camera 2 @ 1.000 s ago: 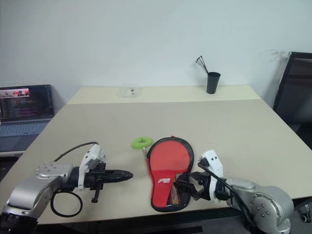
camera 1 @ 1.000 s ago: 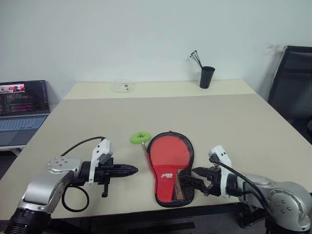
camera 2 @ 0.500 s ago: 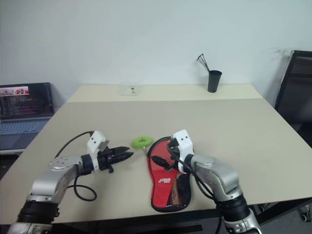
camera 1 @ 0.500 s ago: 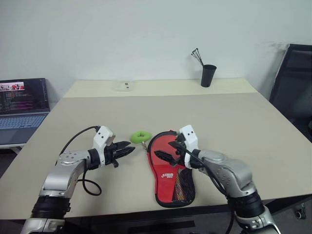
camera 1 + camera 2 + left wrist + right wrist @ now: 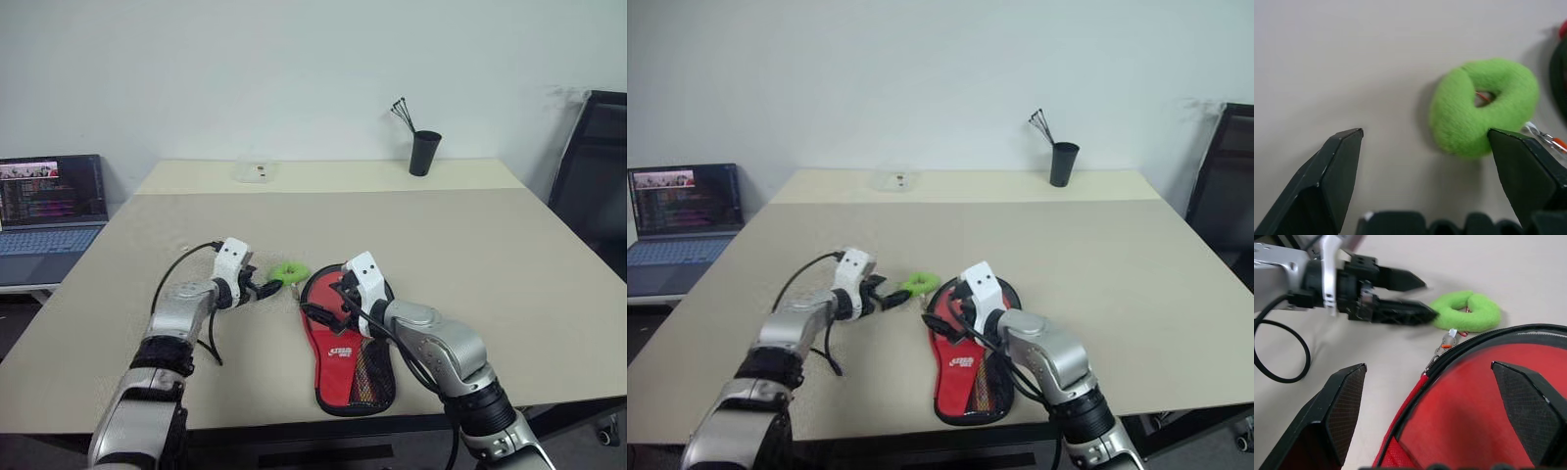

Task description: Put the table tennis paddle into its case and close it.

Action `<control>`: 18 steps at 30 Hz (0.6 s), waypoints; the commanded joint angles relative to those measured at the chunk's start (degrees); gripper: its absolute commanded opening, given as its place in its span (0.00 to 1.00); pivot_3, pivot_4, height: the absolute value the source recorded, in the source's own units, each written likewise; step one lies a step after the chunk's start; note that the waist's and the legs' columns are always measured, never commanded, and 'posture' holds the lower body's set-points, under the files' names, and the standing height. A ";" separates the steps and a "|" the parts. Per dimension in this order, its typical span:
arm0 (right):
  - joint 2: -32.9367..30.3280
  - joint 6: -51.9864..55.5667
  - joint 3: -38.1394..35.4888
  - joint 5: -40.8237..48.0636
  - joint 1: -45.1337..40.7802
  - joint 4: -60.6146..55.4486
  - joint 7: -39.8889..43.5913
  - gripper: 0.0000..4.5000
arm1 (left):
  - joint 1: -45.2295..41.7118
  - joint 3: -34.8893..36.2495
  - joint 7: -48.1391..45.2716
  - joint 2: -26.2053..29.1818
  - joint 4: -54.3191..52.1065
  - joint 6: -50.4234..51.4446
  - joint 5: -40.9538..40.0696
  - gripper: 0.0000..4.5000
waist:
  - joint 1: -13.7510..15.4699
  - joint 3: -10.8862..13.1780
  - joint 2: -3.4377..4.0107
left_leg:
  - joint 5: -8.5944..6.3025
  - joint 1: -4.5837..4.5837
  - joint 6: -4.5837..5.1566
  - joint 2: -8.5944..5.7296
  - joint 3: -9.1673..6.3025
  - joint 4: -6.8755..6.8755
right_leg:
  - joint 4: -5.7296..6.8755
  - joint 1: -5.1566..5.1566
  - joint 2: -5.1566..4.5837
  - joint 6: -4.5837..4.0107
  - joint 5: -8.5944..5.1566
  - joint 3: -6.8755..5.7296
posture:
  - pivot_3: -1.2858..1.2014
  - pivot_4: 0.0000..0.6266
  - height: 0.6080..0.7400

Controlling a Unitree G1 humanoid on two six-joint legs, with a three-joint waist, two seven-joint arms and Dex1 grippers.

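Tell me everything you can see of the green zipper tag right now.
The green zipper tag is a fuzzy, bright green ring, soft like plush, lying flat on the table. A short metal pull links it to the case zipper at the round end. The open left gripper flanks it, one finger at its edge; contact is unclear.

Beige table (image 5: 470, 235), white wall (image 5: 294, 69), laptop (image 5: 44, 211), black chair (image 5: 593, 166).

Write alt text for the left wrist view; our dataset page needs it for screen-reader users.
The left tool, open, points at a fuzzy green ring-shaped zipper tag lying on a beige table, one finger just beside the ring. The case's dark edge shows nearby.
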 commanded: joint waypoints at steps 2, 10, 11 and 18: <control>0.38 -1.05 0.18 -0.80 0.96 -2.09 0.03 1.00 | -6.02 -0.82 -3.44 -1.67 8.05 -3.71 1.17 0.98 | 0.05 0.00 -0.01 | 0.00 0.01 0.00 -0.01 -0.01 0.00 | 0.02 0.01 0.00 0.00 0.00 -0.03 | 0.52 0.24 1.00; 0.94 -0.49 0.19 -1.63 2.05 -3.32 -0.32 1.00 | -9.05 0.11 -8.53 -2.20 11.79 -6.51 0.94 0.98 | -0.04 0.00 -0.01 | 0.00 -0.01 0.00 -0.01 -0.02 0.01 | 0.02 0.00 0.00 0.00 0.00 -0.03 | 0.52 0.24 1.00; 0.97 -0.48 0.18 -1.66 2.10 -3.36 -0.37 1.00 | -8.90 0.05 -9.09 -2.16 11.70 -6.38 0.98 0.98 | -0.10 0.00 -0.01 | 0.00 -0.01 0.00 -0.01 -0.02 0.01 | 0.03 0.00 0.00 -0.01 0.00 -0.03 | 0.52 0.24 1.00; 1.07 -0.39 0.59 -1.82 2.55 -3.77 -0.47 1.00 | -9.07 0.29 -10.31 -2.69 11.76 -5.65 1.05 0.98 | -0.12 0.00 -0.01 | 0.00 0.00 0.00 -0.02 -0.03 0.03 | 0.07 0.00 0.01 -0.01 0.01 -0.02 | 0.52 0.24 1.00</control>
